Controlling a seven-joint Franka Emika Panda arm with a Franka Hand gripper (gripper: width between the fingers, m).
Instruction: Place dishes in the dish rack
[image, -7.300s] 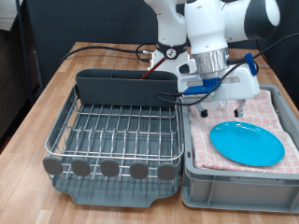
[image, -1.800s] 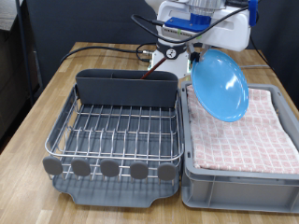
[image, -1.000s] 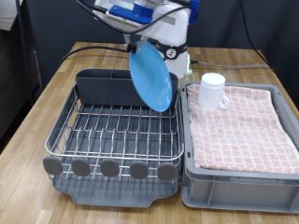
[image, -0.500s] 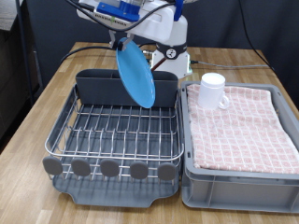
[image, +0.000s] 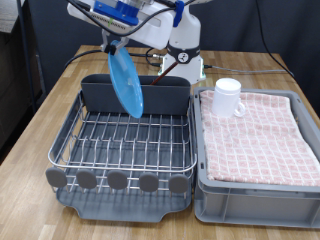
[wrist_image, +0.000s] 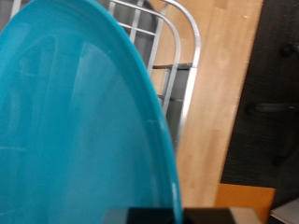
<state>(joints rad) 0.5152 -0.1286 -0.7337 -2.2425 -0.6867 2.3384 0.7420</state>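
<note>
Gripper (image: 111, 43) grips blue plate (image: 126, 82) above dish rack (image: 120, 150); mug (image: 229, 97) in crate (image: 255, 190)

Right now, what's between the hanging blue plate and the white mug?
In the exterior view, the rack's grey cutlery compartment separates blue plate from white mug.

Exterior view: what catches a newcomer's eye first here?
The bright-blue plate, hanging nearly on edge from the gripper above the dish rack at the exterior view's left. Next, the white mug on the pink checkered cloth in the grey crate at the right.
</note>
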